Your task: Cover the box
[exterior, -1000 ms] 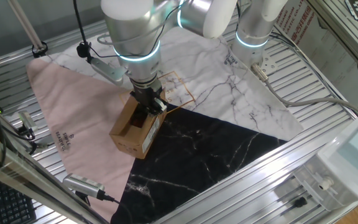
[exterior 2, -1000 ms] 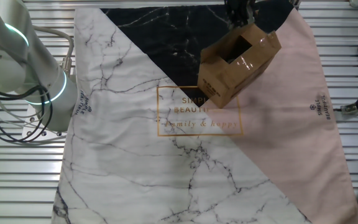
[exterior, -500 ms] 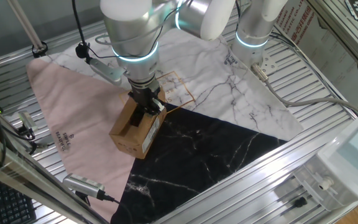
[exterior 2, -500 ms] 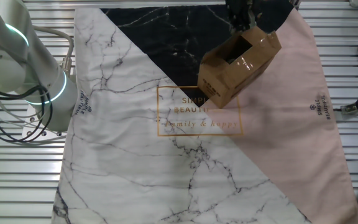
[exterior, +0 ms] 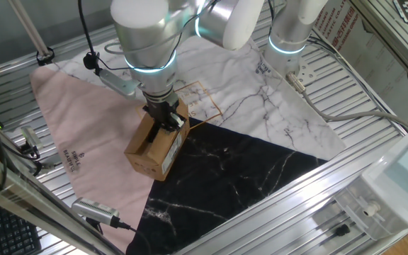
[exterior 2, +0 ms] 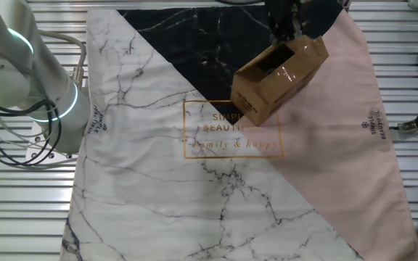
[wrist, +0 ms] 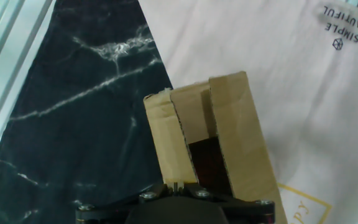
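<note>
My pincer (exterior: 165, 122) sits at the top of the box (exterior: 154, 147), at the end nearest the arm, fingertips down among the flaps. Whether it's clenched on a flap or just pressing, I can't tell: in both fixed views the tips show in front of the cardboard, but too small to judge, and the hand view shows only the black body of the pincer at the bottom edge.

The box stands on the cloth (exterior 2: 158, 181) spread over the counter (exterior: 317, 205), right where the pink, white-marble and black-marble patches meet, just beside the gold printed frame. In the other fixed view it (exterior 2: 276, 76) is near the far edge of the cloth, top facing up, and it seems a bit tilted.

Hand view: two long flaps (wrist: 229, 124) folded mostly over, with a dark gap (wrist: 207, 165) left between them, so the top isn't fully closed yet.

Handling, my guess: corrugated card, light, probably empty, so it'll slide or tip on the cloth if I push sideways. Walls are stiff enough, but flaps are springy at the crease and likely to pop back up. Surface looks a bit glossy in places, maybe tape, so possibly slick there.

Where to take it: a flap's free edge, near the middle, or press flat on the flap from above. Push down, not across. Don't squeeze the walls, they'd crush.
</note>
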Robot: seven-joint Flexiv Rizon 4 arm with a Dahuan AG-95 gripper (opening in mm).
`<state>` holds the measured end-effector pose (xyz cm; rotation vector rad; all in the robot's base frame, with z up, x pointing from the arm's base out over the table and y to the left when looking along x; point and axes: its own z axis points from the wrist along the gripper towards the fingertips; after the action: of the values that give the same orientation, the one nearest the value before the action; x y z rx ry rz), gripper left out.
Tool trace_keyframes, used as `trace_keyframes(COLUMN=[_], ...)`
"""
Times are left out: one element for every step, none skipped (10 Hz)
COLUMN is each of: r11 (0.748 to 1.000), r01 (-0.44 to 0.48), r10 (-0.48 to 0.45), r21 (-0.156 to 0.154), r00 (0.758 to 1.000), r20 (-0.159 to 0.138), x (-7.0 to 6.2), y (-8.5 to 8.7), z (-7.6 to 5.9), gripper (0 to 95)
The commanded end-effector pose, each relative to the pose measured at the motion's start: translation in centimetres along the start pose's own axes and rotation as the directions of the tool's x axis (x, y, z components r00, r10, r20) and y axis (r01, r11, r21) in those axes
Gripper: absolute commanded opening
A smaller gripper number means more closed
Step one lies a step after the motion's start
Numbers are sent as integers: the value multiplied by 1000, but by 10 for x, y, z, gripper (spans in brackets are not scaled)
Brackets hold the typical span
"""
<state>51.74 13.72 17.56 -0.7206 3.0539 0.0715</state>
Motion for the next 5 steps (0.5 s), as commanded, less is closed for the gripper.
trace_keyframes(r11=[1000, 1000, 1000, 1000, 1000], r01=[5, 14, 19, 20, 20], r10=[-5, -14, -19, -20, -20], r21=[-5, -6, -6, -7, -6], r00=[1000, 1000, 1000, 1000, 1000], r20=[-13, -13, -10, -5, -3], x=[-4, -6, -5, -5, -4], y=[-4, -10, -13, -15, -17], z=[-4, -6, -5, -3, -1], gripper=[0, 0, 0, 0, 0])
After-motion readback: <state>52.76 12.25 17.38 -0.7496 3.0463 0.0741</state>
